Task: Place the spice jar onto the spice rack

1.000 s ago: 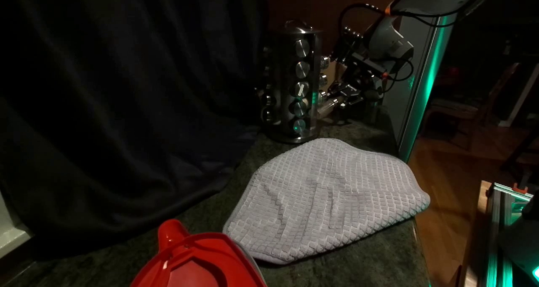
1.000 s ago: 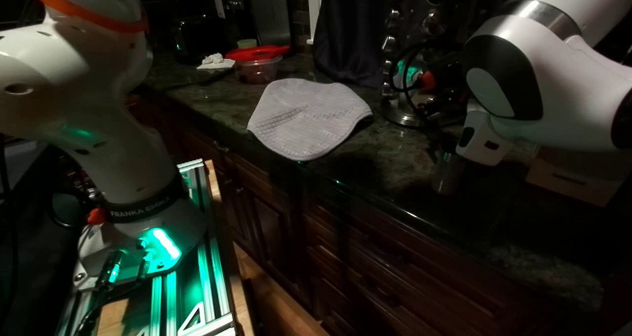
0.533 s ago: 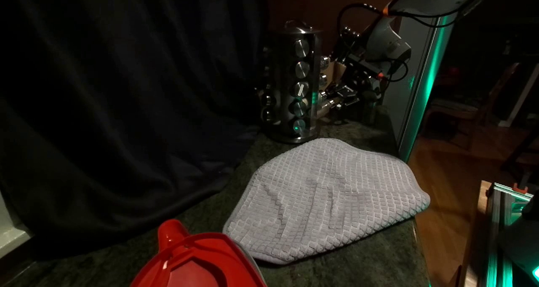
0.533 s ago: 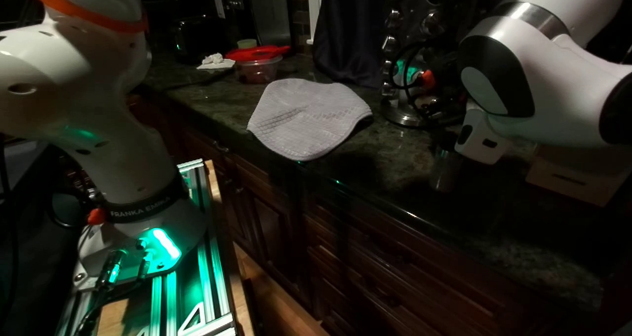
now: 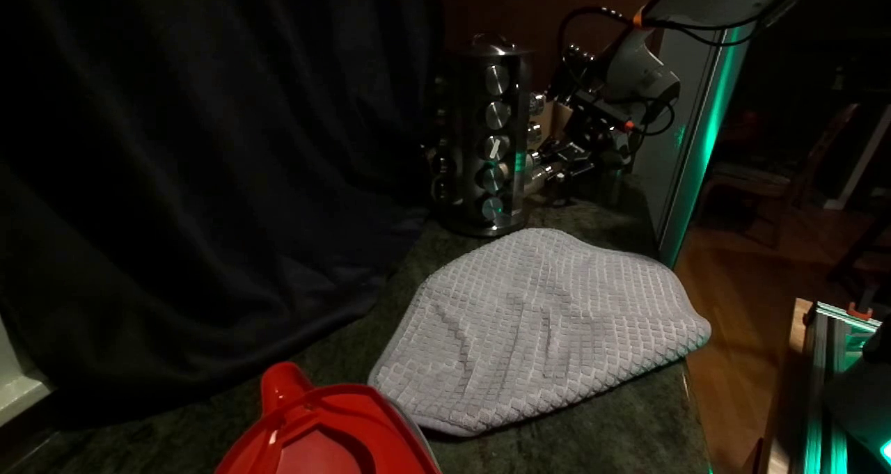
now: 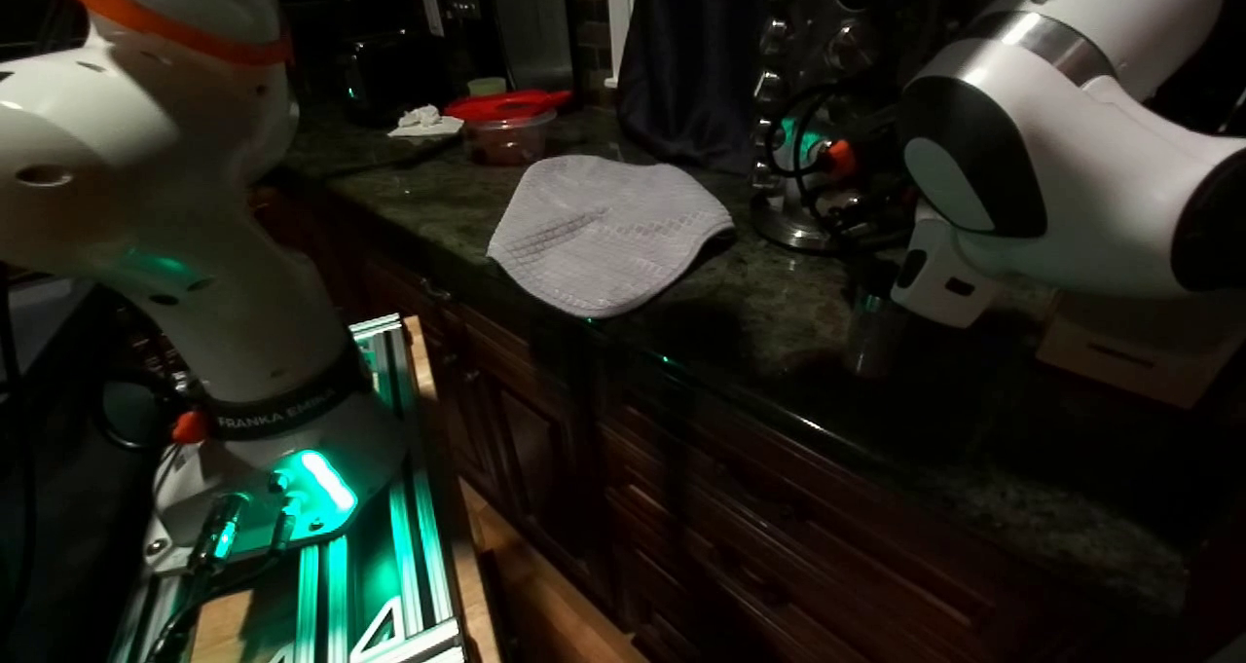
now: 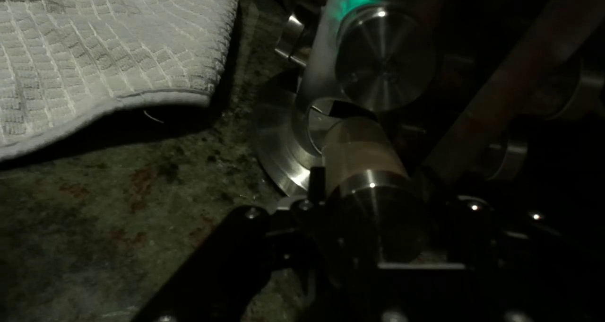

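The spice rack, a tall silvery tower with round jar lids, stands at the back in an exterior view (image 5: 493,51). Its base also shows in an exterior view (image 6: 793,233), partly behind cables, and in the wrist view (image 7: 276,137). My gripper (image 7: 371,189) is shut on the spice jar (image 7: 361,149), a clear jar with tan contents and a silver lid facing me. The jar points at a round opening low in the rack, below a lidded jar (image 7: 385,59). Its far end is at the opening's edge; I cannot tell how deep. The gripper (image 5: 557,168) is right of the rack in an exterior view.
A grey towel (image 5: 543,321) lies on the dark counter in front of the rack; its edge shows in the wrist view (image 7: 108,43). A red-lidded container (image 6: 508,123) stands beyond the towel. A dark curtain (image 5: 209,182) hangs beside the rack. A light box (image 6: 1129,351) sits under the arm.
My gripper has moved slightly toward the rack with the jar. The rack's front lids have shifted slightly left in an exterior view, as if the rack turned a little.
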You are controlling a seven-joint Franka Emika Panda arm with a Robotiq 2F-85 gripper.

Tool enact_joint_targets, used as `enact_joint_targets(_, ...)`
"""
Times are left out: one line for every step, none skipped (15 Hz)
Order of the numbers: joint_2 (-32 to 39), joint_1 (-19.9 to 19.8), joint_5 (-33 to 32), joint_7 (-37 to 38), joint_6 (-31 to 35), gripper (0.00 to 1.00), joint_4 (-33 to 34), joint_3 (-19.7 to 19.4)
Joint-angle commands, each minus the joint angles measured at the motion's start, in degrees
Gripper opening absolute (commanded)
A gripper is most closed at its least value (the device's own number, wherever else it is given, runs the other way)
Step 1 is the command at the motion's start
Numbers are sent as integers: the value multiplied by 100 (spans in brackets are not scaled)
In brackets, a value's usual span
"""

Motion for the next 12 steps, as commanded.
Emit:
enact_joint_targets(-14, -40, 102, 33, -213, 24, -73, 8)
enact_joint_targets(-18, -49, 94, 27, -267, 24, -84, 11)
enact_joint_targets(-20, -54, 78, 22, -322, 24, -93, 11)
enact_joint_targets(-35, -54, 55, 13, -366, 24, -112, 7)
enact_joint_targets(-40, -55, 51, 12, -409, 24, -125, 0)
enact_joint_targets(-39, -55, 43, 12, -448, 24, -133, -8)
enact_joint_targets(-34, -62, 51, 12, -513, 24, -139, -7)
enact_joint_targets(-31, -54, 53, 22, -531, 24, -151, -10)
enact_joint_targets(-9, -59, 72, 35, -591, 24, -143, -6)
enact_joint_targets(10, -61, 112, 39, -630, 24, -154, 6)
enact_joint_targets(19, -55, 131, 51, -632, 24, -161, 7)
enact_joint_targets(21, -49, 157, 63, -640, 24, -173, 12)
